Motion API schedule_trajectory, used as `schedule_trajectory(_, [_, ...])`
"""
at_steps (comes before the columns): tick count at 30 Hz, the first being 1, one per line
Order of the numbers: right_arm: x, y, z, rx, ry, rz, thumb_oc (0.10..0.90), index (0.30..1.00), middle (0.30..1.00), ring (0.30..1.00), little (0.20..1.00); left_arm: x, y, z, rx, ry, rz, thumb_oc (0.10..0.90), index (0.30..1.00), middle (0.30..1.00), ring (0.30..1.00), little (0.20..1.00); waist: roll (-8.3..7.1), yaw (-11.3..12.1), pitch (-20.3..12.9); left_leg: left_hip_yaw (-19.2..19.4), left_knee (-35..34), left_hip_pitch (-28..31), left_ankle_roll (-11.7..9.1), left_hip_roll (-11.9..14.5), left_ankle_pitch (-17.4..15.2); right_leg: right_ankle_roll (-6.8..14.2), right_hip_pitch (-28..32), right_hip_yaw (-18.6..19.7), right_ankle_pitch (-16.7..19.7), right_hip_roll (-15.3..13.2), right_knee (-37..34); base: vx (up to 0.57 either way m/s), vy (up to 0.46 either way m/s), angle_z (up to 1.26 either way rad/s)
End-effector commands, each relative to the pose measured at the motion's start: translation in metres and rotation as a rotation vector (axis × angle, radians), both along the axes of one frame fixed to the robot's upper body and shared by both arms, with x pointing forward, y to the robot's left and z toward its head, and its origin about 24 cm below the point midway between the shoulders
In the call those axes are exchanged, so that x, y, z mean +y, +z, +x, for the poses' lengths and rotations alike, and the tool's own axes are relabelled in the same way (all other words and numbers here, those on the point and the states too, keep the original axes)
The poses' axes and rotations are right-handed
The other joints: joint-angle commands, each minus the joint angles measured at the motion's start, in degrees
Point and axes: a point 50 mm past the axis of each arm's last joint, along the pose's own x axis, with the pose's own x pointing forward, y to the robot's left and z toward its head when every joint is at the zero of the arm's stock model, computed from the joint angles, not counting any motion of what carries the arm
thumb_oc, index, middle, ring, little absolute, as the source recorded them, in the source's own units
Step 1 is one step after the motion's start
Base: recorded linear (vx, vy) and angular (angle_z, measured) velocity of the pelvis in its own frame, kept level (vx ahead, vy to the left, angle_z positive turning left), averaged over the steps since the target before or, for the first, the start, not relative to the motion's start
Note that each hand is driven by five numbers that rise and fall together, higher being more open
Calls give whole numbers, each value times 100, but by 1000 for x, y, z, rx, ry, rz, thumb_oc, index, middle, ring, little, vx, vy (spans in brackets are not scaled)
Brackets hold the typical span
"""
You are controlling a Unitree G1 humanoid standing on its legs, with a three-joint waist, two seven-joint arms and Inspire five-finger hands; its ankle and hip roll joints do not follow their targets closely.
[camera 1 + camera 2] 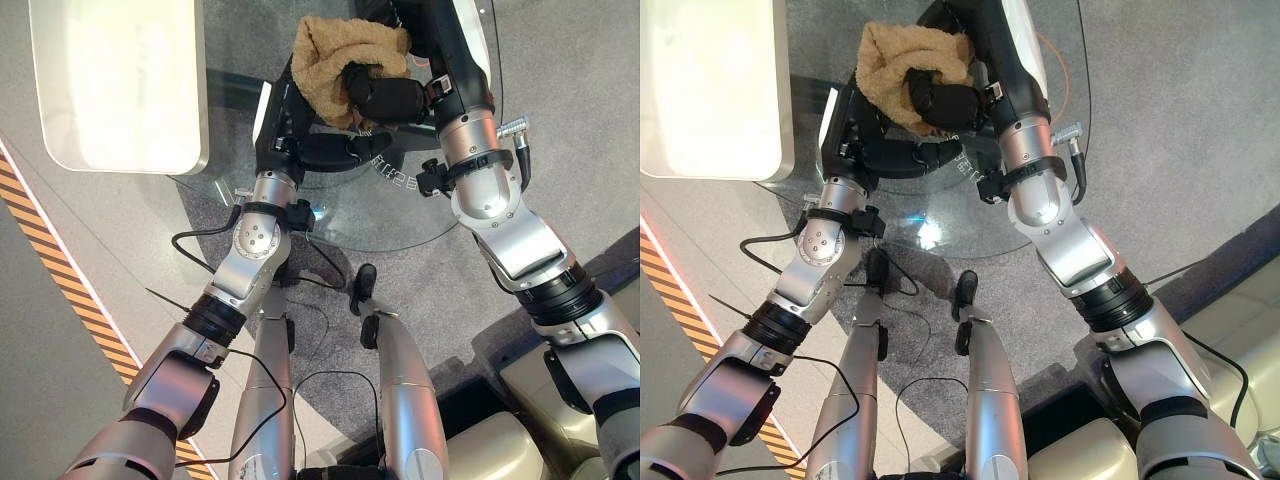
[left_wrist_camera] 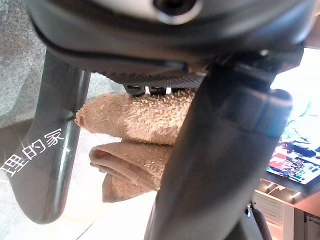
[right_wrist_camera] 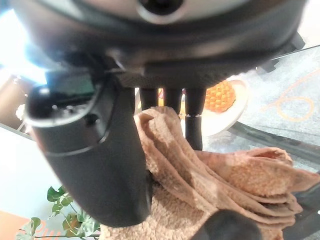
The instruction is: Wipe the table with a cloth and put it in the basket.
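1. Where the two arms meet over the round glass table [image 1: 400, 225], the right hand [image 1: 385, 97] has its thumb and fingers curled round a tan cloth [image 1: 330, 55], pinching a fold of it.
2. The left hand [image 1: 320, 150] sits just beside and below the right one; its thumb [image 2: 220, 165] and a finger [image 2: 55, 150] curve on either side of the cloth, open at its near edge.
3. The cloth is bunched and folded into a thick loop rather than spread flat; its long axis runs roughly across the head views, from the robot's left toward the right hand.
4. In the right wrist view the cloth [image 3: 220, 185] shows stacked folds, with their layered edges pointing away from the thumb [image 3: 95, 165].
5. It lies between the two hands, touching both, over the far part of the table.
6. Whether it rests on the glass or is held just above it cannot be told.
7. The right hand covers the cloth's middle, and the left hand's fingers are partly hidden under it.
8. Past the right hand's fingers [image 3: 194, 120] a plate [image 3: 235, 112] with an orange ball-like thing [image 3: 220, 96] shows, partly hidden.
9. A pale rectangular block [image 1: 115, 80] lies to the robot's left, cut off by the picture edge.
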Motion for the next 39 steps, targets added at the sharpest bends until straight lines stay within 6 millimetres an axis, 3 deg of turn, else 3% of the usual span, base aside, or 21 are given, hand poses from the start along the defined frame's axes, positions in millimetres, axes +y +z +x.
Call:
schedule_trajectory(1, [42,94,-81,-470,329,87,100,300,300,300,200,-31,57,-19,-276,-111,5,800,900,900,900,900,-373,27,-139,665,370,525,483,-421,-827,52,596,158,677,704,-1067,0,0,0])
schedule_trajectory(6, [44,94,-81,-469,334,83,100,300,300,300,200,-34,57,-19,-270,-122,-15,800,900,900,900,900,-388,30,-139,666,376,519,483,-418,-830,53,596,153,679,705,-1070,0,0,0])
schedule_trajectory(7, [45,94,-81,-469,334,83,100,300,300,300,200,-34,57,-20,-271,-119,-17,759,865,865,865,859,-391,31,-139,664,377,514,481,-417,-829,52,594,154,680,706,-1073,0,0,0])
schedule_trajectory(8, [45,95,-81,-469,335,82,100,300,300,300,200,-35,57,-20,-274,-119,-16,657,778,778,778,757,-391,33,-139,660,391,503,479,-419,-829,52,582,156,680,707,-1062,0,0,0])
schedule_trajectory(9, [45,95,-81,-469,336,83,100,300,300,300,200,-35,57,-20,-275,-117,-15,473,620,620,620,573,-393,34,-139,659,393,500,479,-419,-830,51,580,157,678,709,-1060,0,0,0])
schedule_trajectory(11, [46,95,-82,-469,339,85,100,300,300,300,200,-35,57,-20,-282,-110,-11,309,479,479,479,409,-403,35,-139,652,387,502,480,-419,-828,50,583,160,682,714,-1065,0,0,0])
schedule_trajectory(12, [46,95,-82,-469,339,86,100,300,300,300,200,-35,58,-20,-284,-110,-8,100,300,300,300,200,-405,37,-139,648,391,500,480,-419,-829,51,581,161,682,715,-1061,0,0,0])
schedule_trajectory(39, [49,95,-83,-478,352,85,100,300,300,300,200,-38,60,-22,-302,-114,-13,100,300,300,300,200,-400,33,-139,662,366,526,474,-413,-812,56,618,167,696,703,-1100,0,0,0])
